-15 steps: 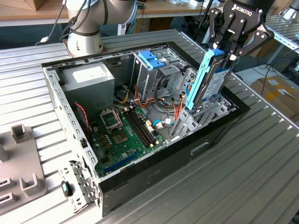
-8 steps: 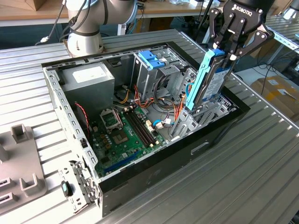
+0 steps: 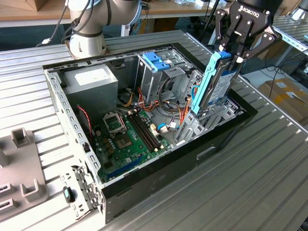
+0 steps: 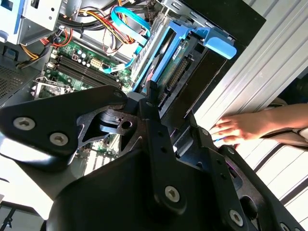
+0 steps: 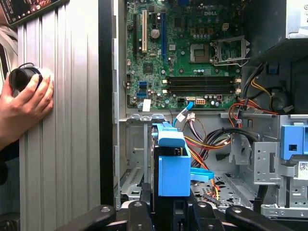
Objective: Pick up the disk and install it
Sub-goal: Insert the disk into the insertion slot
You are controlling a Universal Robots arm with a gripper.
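From the exterior view's left: the motherboard (image 3: 126, 137) lies flat in the open case (image 3: 159, 178), and a blue bracket (image 3: 155, 60) tops the drive cage. At the right the disk (image 3: 214, 86) stands on edge, tilted, its lower end at the mouth of the bay (image 3: 204, 122). The end effector (image 3: 232, 57) is clamped on the disk's upper end. Seating it well likely calls for rails square to the bay guides, a push straight along the slot, and the nearby cables (image 3: 180, 113) left clear.

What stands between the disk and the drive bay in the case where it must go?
Nothing visible does. The gripper holds the disk on edge, with its lower end at the mouth of the drive bay. The cables lie beside the bay, and a person's hand rests on the table outside the case.
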